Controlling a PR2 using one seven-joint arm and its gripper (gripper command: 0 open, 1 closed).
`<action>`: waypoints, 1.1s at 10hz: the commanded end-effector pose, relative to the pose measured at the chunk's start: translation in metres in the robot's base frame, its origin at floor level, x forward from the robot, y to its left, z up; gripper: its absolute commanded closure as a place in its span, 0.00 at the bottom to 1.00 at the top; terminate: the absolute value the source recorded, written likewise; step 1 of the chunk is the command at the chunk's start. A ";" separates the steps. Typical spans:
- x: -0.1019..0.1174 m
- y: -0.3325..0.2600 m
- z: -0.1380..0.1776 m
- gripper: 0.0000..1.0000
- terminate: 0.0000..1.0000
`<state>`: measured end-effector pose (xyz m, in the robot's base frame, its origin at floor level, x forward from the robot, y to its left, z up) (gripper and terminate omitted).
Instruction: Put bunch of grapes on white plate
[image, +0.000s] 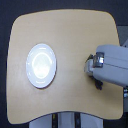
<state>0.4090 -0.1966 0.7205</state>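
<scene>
The white plate (41, 65) lies on the left half of the wooden table, round and glossy, with nothing on it. My gripper (88, 68) reaches in from the exterior view's right and sits low over the table, well to the right of the plate. A small dark patch (86, 70) shows at the fingertips. It may be the bunch of grapes, but it is too blurred and too covered by the gripper to be sure. No grapes show anywhere else on the table. The fingers are seen from above and their gap is hidden.
The light wooden table (65, 30) has rounded corners and a dark surround. The bulky grey-white forearm (112, 65) covers the table's right edge. Bare wood separates the plate from the gripper.
</scene>
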 end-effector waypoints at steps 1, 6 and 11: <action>0.006 0.006 -0.001 1.00 0.00; 0.011 0.008 0.007 1.00 0.00; 0.031 0.029 0.074 1.00 0.00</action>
<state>0.4212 -0.1850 0.7353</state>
